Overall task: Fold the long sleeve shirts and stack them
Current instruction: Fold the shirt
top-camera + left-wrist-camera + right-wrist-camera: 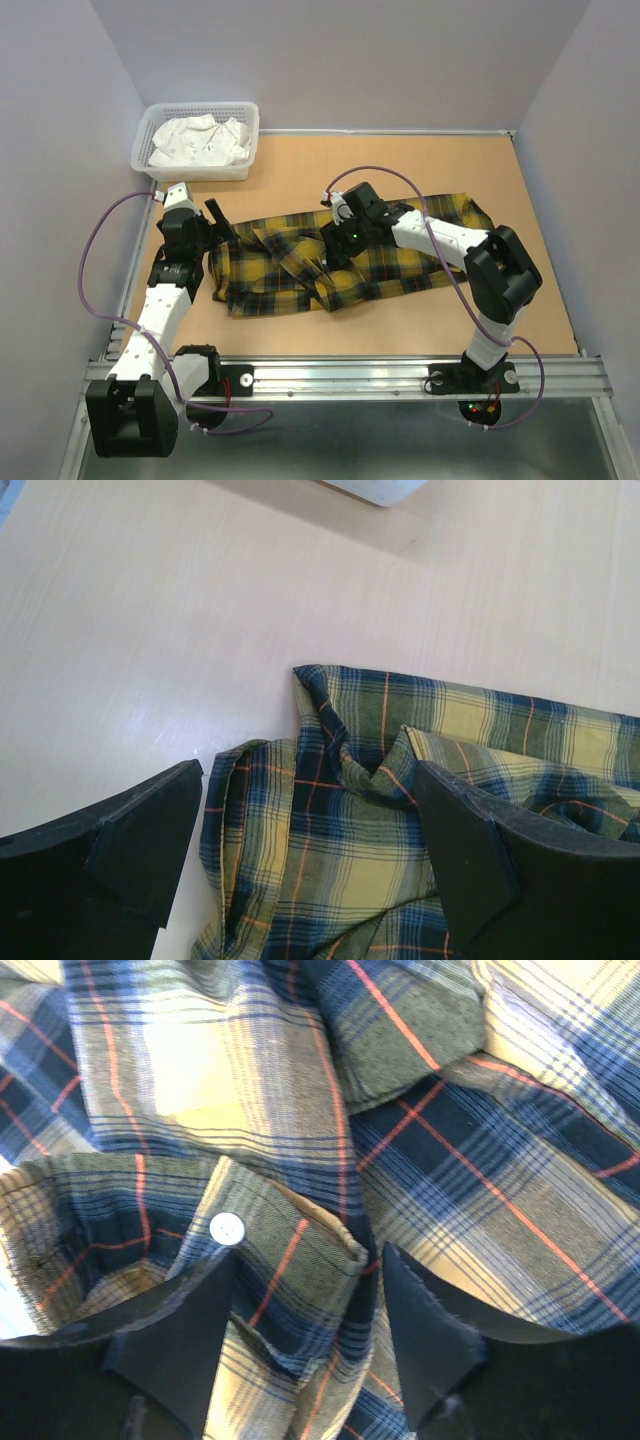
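Jaws of the right gripper (305,1305) stand parted astride a buttoned fold of the plaid shirt (300,265), crumpled mid-frame on the surface (400,170), seemingly to pinch it; the left gripper (305,815), jaws wide and empty, hovers at the shirt's left edge. A basket (195,173) of white cloth (200,142) sits upper left, out of the way

We log bare tabletop (450,160) beyond the plaid shirt (270,285) and along its near edge; the white basket (200,107) blocks the far-left corner.
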`<state>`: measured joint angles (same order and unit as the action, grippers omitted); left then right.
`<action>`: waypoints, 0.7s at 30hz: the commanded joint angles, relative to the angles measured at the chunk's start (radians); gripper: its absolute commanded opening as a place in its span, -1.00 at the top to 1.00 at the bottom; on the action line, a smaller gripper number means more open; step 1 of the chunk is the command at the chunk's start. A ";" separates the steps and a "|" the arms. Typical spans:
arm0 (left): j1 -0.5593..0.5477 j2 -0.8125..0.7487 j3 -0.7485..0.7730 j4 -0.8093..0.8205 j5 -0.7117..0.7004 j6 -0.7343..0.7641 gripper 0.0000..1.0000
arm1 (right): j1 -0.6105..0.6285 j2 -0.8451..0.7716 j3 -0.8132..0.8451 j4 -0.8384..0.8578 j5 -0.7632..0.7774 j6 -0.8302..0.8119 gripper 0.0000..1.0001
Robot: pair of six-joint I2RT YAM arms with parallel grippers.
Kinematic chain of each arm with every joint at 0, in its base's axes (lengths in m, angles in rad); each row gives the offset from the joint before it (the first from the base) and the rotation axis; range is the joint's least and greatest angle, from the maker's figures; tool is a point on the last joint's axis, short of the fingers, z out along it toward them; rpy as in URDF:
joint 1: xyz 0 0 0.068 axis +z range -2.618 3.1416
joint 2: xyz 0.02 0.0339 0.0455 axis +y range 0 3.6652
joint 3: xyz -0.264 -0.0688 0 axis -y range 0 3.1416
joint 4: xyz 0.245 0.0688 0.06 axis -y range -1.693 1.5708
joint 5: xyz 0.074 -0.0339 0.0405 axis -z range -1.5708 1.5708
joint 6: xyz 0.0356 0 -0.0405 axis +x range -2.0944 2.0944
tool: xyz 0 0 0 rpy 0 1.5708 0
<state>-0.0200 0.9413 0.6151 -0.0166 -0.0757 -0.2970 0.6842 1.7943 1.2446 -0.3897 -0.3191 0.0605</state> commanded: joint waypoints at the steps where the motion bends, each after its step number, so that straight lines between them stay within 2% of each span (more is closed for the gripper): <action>1: -0.008 -0.026 -0.008 0.050 0.011 0.015 -0.98 | 0.009 -0.001 0.053 0.064 -0.054 0.004 -0.26; 2: -0.008 -0.026 -0.008 0.050 0.013 0.015 -0.97 | 0.011 -0.001 0.055 0.064 -0.054 0.005 -0.20; 7: -0.009 -0.024 -0.008 0.052 0.013 0.015 -0.97 | 0.009 -0.036 0.058 0.068 -0.046 -0.001 -0.18; 8: -0.009 -0.021 -0.009 0.052 0.013 0.015 -0.97 | 0.009 -0.042 0.058 0.066 -0.044 -0.005 -0.12; 21: -0.011 -0.018 -0.009 0.052 0.014 0.015 -0.97 | 0.014 -0.098 0.053 0.068 -0.080 0.013 -0.10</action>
<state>-0.0261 0.9398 0.6151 -0.0071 -0.0612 -0.2962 0.6842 1.7451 1.2446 -0.3679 -0.3733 0.0681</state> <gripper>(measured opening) 0.986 0.553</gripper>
